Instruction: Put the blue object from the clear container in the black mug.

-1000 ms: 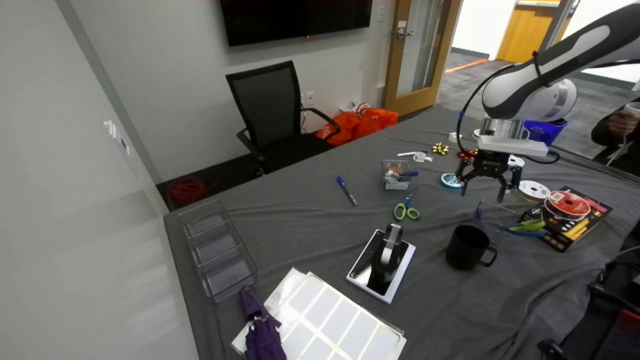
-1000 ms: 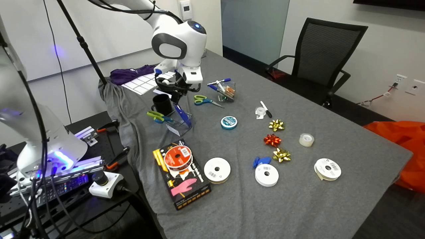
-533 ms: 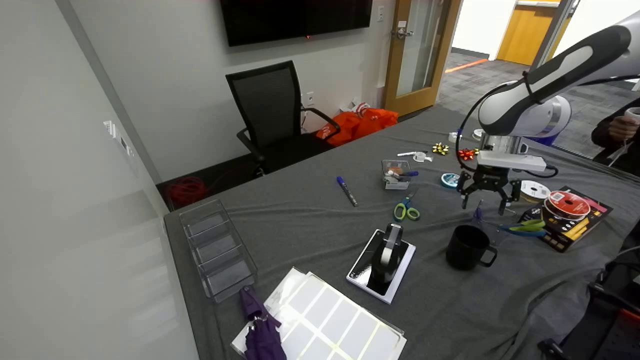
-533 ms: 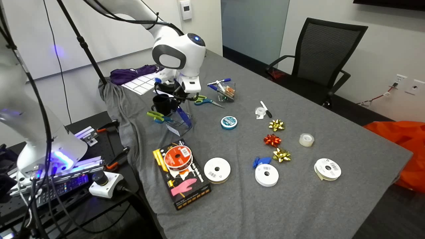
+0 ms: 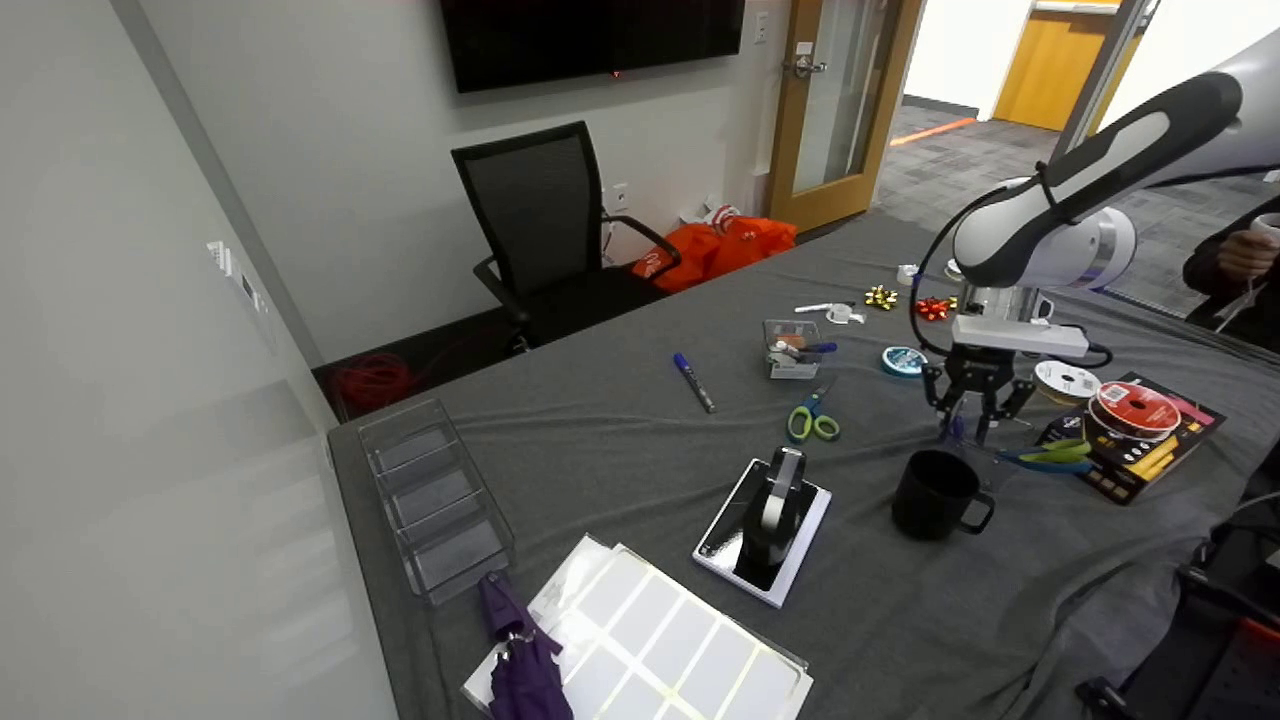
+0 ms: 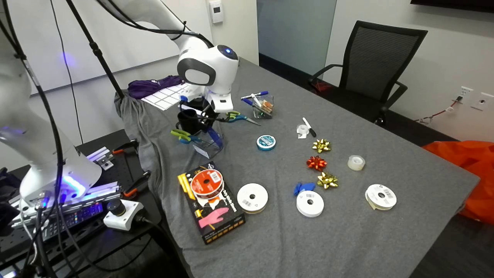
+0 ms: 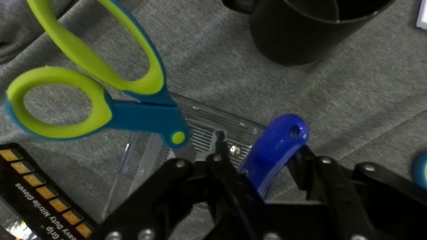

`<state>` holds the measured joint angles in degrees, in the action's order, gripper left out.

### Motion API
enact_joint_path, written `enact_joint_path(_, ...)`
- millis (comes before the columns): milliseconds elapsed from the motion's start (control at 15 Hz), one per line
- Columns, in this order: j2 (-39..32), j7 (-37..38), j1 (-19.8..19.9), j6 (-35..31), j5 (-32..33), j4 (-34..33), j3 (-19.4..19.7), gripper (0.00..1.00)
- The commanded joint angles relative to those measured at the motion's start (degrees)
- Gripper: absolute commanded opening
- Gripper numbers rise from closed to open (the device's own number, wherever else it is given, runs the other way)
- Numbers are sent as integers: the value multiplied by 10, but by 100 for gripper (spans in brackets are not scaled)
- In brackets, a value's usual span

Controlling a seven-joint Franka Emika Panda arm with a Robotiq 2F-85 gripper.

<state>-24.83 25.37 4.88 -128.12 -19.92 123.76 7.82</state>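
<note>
The clear container [image 7: 223,115] stands on the grey cloth beside the black mug [image 7: 297,36], which is upright with its handle toward the robot's base side [image 5: 978,515]. A slim blue object [image 7: 272,150] leans out of the container, its holed end up; it also shows in an exterior view [image 6: 214,137]. My gripper [image 7: 261,143] is down at the container with its fingers on either side of the blue object. A gap shows on one side; whether the far finger touches it I cannot tell. The jaws are part-way closed. The object's lower end is hidden.
Green-handled scissors [image 7: 143,115] lean out of the same container. A glove box [image 6: 227,227] with a red ribbon spool [image 6: 207,182] lies nearby. A tape dispenser [image 5: 775,510], other scissors [image 5: 815,420] and a small box of pens [image 6: 264,108] stand around on the table.
My gripper has come down to the clear container, and its fingers have moved closer together around the blue object. The mug, container and scissors have stayed in place.
</note>
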Motion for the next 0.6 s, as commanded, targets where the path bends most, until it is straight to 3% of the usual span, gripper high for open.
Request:
enact_joint_path(0,1,-19,8,-18,-17,10,-7,17)
enact_joint_path(133,3,-21,9,-17,-23,11,-8,3)
enact_joint_path(533,25,-19,8,1,-19,18,-5,5)
